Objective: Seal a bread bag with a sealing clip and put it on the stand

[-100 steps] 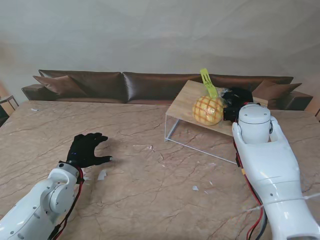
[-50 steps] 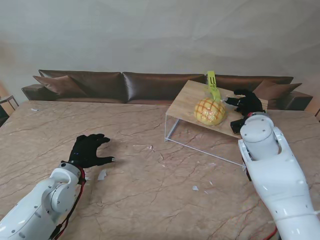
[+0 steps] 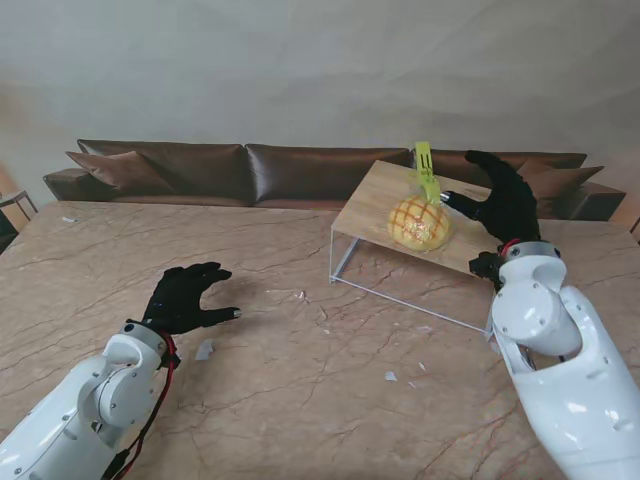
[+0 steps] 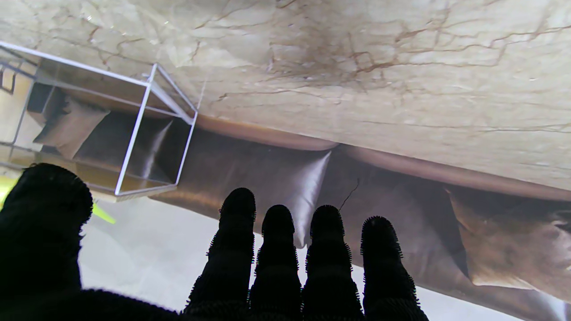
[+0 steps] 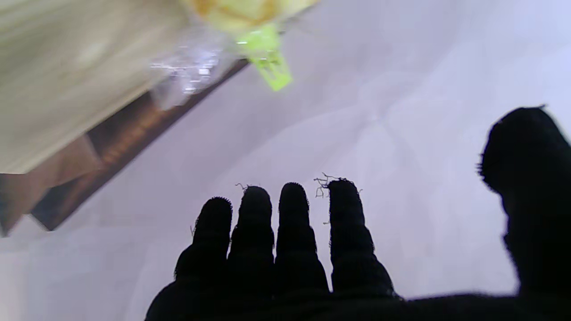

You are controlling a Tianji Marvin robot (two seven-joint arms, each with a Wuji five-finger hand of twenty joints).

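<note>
Bread bag (image 3: 419,222) lying on the wooden top of the stand (image 3: 372,205), near its middle, green sealing clip (image 3: 425,168) upright on its neck. Right hand (image 3: 505,205) raised just beside the bag, fingers (image 5: 292,232) spread, gripping nothing. Left hand (image 3: 185,297) over the bench (image 3: 300,350) near its left edge, fingers (image 4: 279,249) apart, also empty.
</note>
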